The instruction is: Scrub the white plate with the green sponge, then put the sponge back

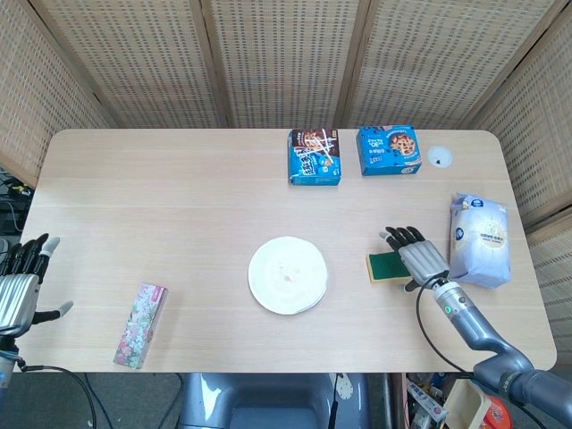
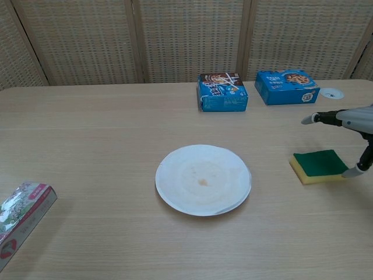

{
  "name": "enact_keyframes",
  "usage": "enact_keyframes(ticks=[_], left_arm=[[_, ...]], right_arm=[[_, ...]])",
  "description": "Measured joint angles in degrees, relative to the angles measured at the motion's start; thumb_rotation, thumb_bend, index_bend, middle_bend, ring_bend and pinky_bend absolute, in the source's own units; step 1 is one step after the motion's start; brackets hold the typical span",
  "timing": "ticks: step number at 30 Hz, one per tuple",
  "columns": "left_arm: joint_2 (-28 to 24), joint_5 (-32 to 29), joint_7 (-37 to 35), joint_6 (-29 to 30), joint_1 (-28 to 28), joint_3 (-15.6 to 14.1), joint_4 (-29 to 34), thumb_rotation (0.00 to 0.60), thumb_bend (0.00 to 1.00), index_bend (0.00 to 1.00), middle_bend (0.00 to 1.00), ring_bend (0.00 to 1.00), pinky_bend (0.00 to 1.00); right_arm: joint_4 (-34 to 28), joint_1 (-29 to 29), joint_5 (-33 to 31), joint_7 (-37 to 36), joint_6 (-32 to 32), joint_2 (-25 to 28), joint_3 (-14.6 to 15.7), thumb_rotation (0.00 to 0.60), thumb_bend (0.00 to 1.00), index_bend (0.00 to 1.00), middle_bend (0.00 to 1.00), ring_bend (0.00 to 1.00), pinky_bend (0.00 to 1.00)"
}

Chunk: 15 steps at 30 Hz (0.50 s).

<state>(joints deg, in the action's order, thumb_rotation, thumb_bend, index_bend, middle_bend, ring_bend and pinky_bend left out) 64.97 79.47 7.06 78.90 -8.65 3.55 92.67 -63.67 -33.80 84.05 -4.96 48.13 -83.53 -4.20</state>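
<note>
The white plate (image 1: 288, 274) (image 2: 203, 179) lies at the table's middle front, with a small brown spot at its centre. To its right lies the green sponge (image 1: 384, 266) (image 2: 320, 165), green face up over a yellow base. My right hand (image 1: 416, 256) (image 2: 349, 125) hovers over the sponge's right side with its fingers spread and holds nothing. My left hand (image 1: 20, 286) hangs off the table's left front edge, fingers apart and empty; the chest view does not show it.
Two blue snack boxes (image 1: 315, 156) (image 1: 389, 149) stand at the back. A white-and-blue bag (image 1: 480, 239) lies right of the sponge. A floral box (image 1: 141, 324) (image 2: 20, 219) sits at the front left. A small white disc (image 1: 439, 157) is at the back right.
</note>
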Motion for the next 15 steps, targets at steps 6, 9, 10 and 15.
enact_keyframes(ticks=[6,9,10,15], left_arm=[[0.16,-0.48,0.31,-0.82,-0.28,-0.07,-0.23,0.600,0.00,0.00,0.00,0.00,0.00],[0.31,-0.56,0.66,-1.09,-0.41,-0.19,-0.28,0.600,0.00,0.00,0.00,0.00,0.00],[0.34,-0.61,0.73,-1.14,-0.44,-0.19,-0.29,0.600,0.00,0.00,0.00,0.00,0.00],[0.47,-0.97,1.03,-1.43,-0.53,-0.22,-0.29,0.600,0.00,0.00,0.00,0.00,0.00]], right_arm=[[3.10,-1.46,-0.39,0.85,-1.33,-2.99,0.29,0.600,0.00,0.10,0.10,0.00,0.05],[4.57,-1.92,-0.26,1.15,-1.62,-4.26,0.67,0.600,0.00,0.13,0.14,0.02,0.09],[5.02,-2.07,-0.19,1.28,-1.67,-4.56,0.77,0.600,0.00,0.15,0.16,0.03,0.10],[7.88,-2.93,-0.11,2.27,-2.32,-6.06,1.18,0.600,0.00,0.22,0.23,0.09,0.17]])
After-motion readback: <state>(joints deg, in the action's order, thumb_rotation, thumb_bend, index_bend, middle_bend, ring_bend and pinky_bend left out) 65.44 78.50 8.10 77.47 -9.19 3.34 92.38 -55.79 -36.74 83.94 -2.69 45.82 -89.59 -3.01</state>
